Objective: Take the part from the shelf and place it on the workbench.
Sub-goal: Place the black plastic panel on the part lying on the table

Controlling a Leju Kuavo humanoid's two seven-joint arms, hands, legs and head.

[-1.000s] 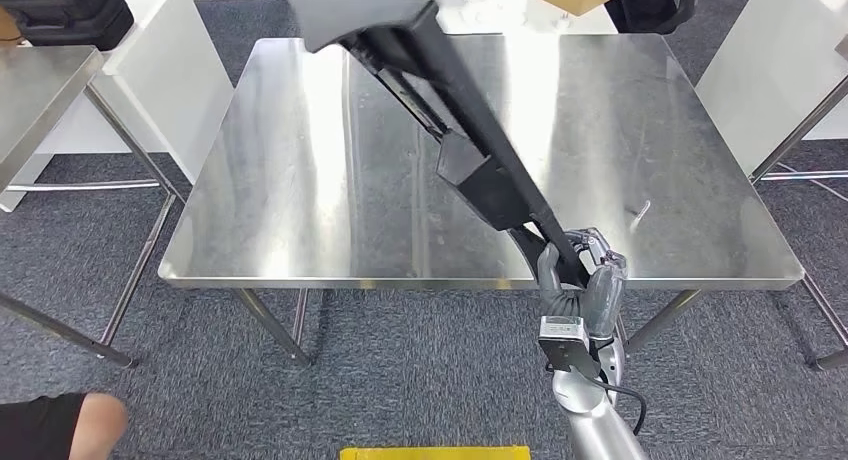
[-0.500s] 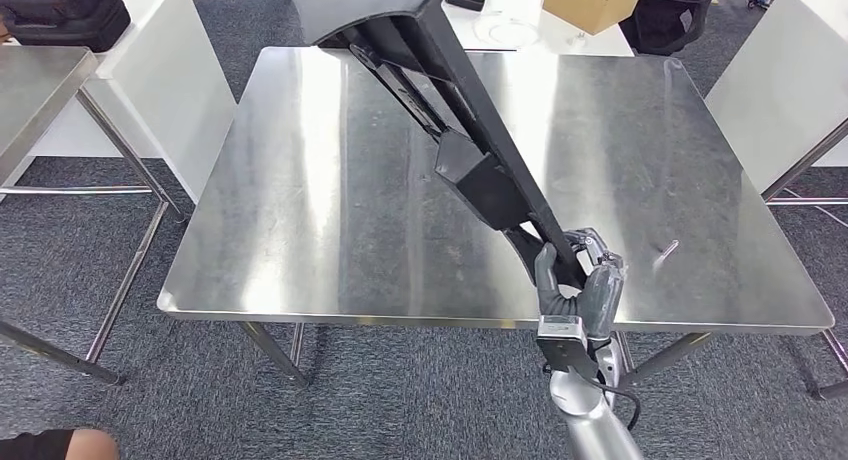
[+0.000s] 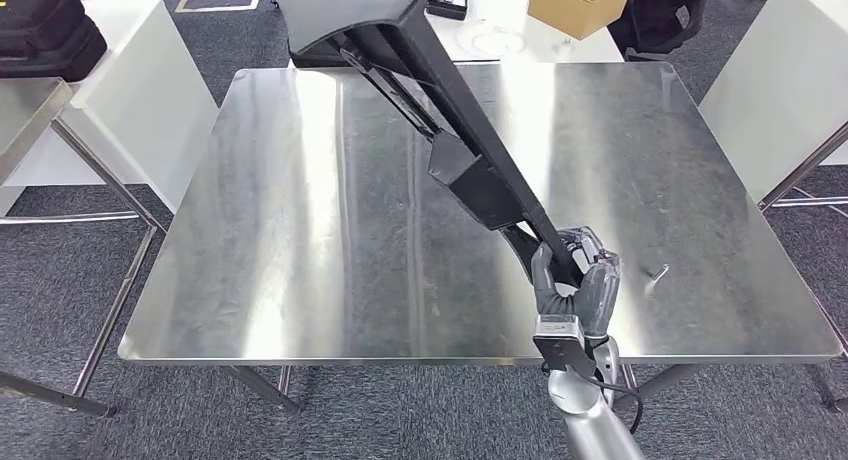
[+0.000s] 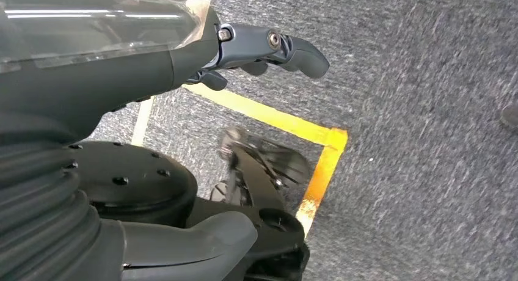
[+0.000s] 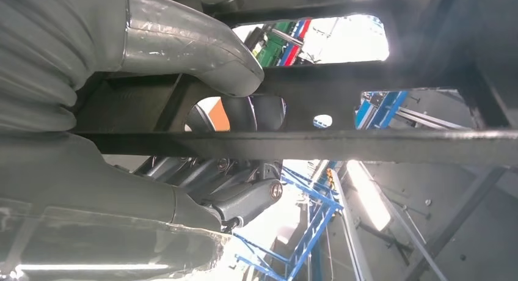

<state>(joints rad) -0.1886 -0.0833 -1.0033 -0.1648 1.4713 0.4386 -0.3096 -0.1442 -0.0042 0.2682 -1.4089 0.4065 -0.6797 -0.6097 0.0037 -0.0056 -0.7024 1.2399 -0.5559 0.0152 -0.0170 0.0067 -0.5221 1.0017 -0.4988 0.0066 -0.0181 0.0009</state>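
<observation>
Here, the right hand [image 3: 575, 280] grips the lower end of the part [image 3: 450, 130], a long black frame with a broad flat head, and holds it slantwise above the steel tabletop [image 3: 280, 230]. The hand sits over the tabletop's near edge, toward the right corner; the part rises from it up and away, its head hanging over the far edge toward the left corner. In the right wrist view the thumb and fingers [image 5: 244, 201] wrap one of the part's dark bars [image 5: 342, 143], so the grasp looks firm. What looks like a blue shelving rack shows in the background of the right wrist view, but the part is already over the workbench, so the fetching half of the job appears done. What is left, by this reading, is to lower the part until it lies flat on the tabletop and then let go; whether any of it already touches the steel cannot be told from here. The left hand [image 4: 262, 49] hangs beside the body over grey carpet and a yellow floor line [image 4: 287, 125], holding nothing, its fingers gently curled; how far apart they are cannot be told. A cardboard box [image 3: 575, 2] and a black case [image 3: 45, 25] sit on white tables beyond the far corners. No brand, label or writing can be read anywhere.
</observation>
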